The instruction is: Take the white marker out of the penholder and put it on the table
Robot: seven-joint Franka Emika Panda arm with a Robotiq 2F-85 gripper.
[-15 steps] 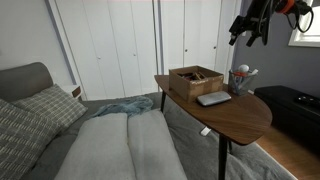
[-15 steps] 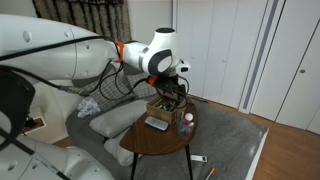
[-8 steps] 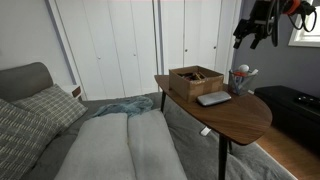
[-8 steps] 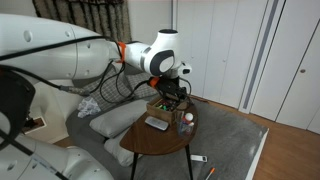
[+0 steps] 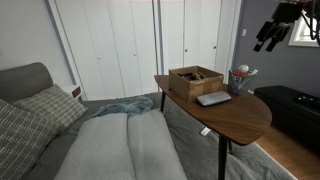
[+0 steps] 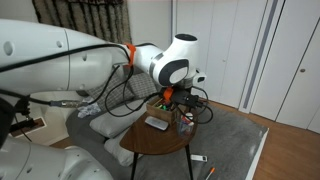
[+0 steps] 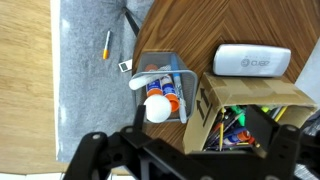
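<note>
The penholder (image 5: 240,80) stands on the dark wooden table (image 5: 235,118) by the brown box. From above in the wrist view the penholder (image 7: 172,62) holds several white-bodied glue sticks with orange caps and a white ball-topped item. A thin white stick at its edge looks like the white marker (image 7: 141,83). My gripper (image 5: 268,36) hangs high above and beside the holder, open and empty. In the wrist view the gripper (image 7: 190,165) shows dark fingers spread wide along the bottom edge. It also shows in an exterior view (image 6: 187,95).
A brown open box (image 5: 195,79) full of pens sits behind a flat grey device (image 5: 213,98); both show in the wrist view, box (image 7: 262,100) and device (image 7: 252,60). An orange pen (image 7: 107,45) lies on the grey rug. A bed (image 5: 110,145) adjoins the table.
My gripper has swung away sideways from above the penholder and turned; in an exterior view it moved right toward the window. It stays open and empty. Nothing on the table moved.
</note>
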